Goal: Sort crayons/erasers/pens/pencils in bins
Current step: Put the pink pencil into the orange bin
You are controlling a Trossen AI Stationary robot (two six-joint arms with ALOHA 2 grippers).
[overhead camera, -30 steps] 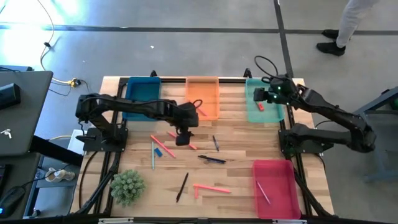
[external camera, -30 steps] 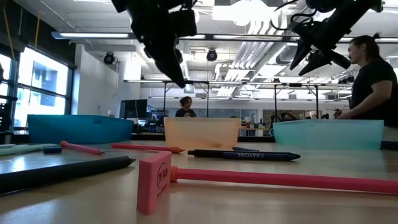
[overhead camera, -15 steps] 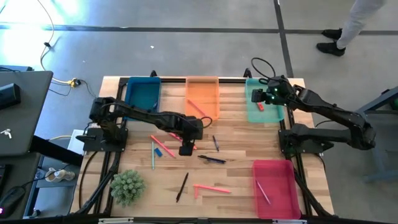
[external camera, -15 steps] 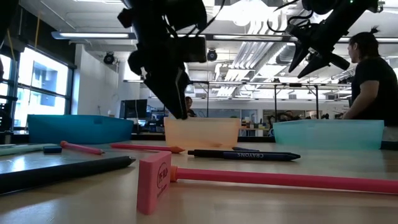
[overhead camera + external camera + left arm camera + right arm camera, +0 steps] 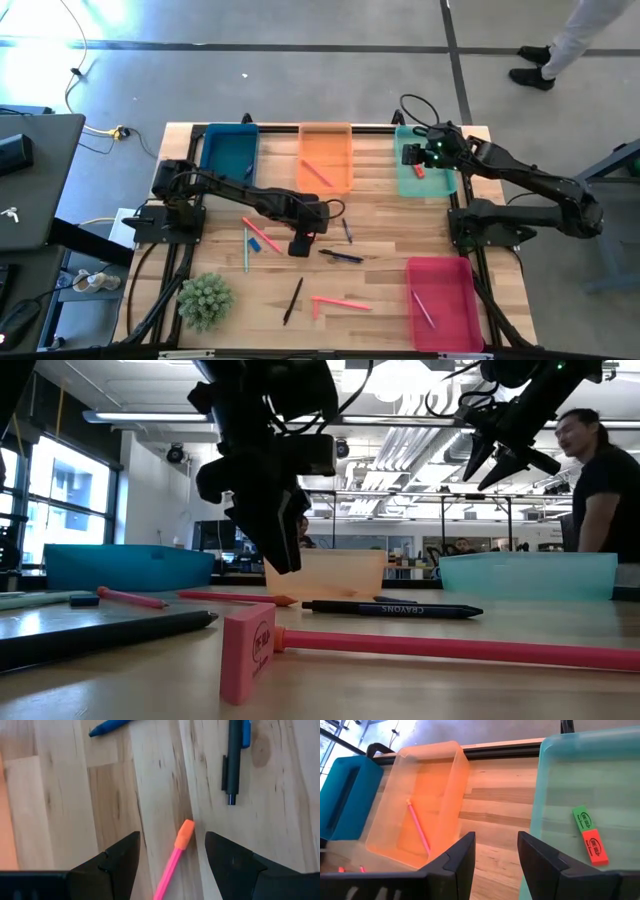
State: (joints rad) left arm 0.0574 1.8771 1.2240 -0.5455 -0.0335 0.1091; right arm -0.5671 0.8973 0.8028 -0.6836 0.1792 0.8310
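While the left gripper [image 5: 300, 245] is hovering with its fingers spread wide and grasping nothing, one pink stick with an orange tip [image 5: 175, 851] is lying on the wooden table [image 5: 390, 225] directly between them, untouched. Four bins are sitting on the table: the dark blue bin [image 5: 228, 156], the orange bin [image 5: 326, 158] and the teal bin [image 5: 424, 170] along the far edge, and the red-pink bin [image 5: 445, 302] at the near right corner. One pink stick [image 5: 418, 828] is lying in the orange bin, and another [image 5: 424, 309] in the red-pink bin. Two erasers, a green eraser [image 5: 583, 820] and a red-orange eraser [image 5: 595, 848], are lying end to end in the teal bin. The right gripper [image 5: 416, 154] is hanging over that bin, fingers parted and empty. Near the left gripper two dark pens [image 5: 342, 256] [image 5: 346, 230] are lying on the wood, and a third [image 5: 292, 300] lies nearer the front beside a small green plant [image 5: 205, 299]. A pink block eraser [image 5: 247, 651] is standing closest to the low camera.
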